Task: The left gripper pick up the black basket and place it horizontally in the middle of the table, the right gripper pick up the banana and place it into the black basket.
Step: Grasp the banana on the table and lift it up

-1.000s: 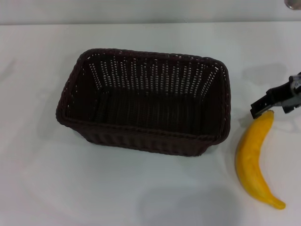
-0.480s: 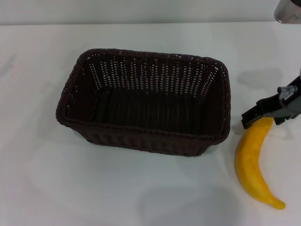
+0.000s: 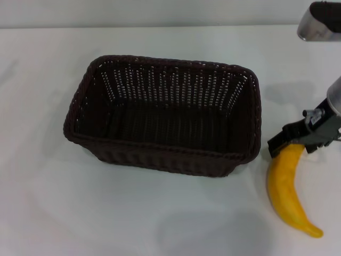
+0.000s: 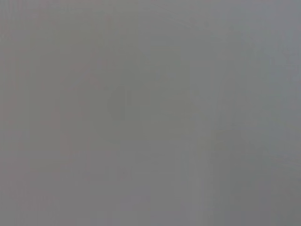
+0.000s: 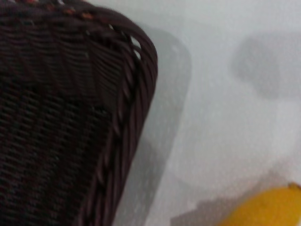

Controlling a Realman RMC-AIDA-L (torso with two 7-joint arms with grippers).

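White table [image 3: 48, 213] filled the shot, and the black basket [image 3: 165, 114] sat lengthwise across its middle, mouth up, just to the left of the right gripper [image 3: 292, 143], ready to receive fruit. That gripper hung right over the banana's [image 3: 287, 192] upper end, the fruit lying just below and beside it; whether its fingers were apart or together, I couldn't tell. The left gripper was out of shot, seemingly parked.
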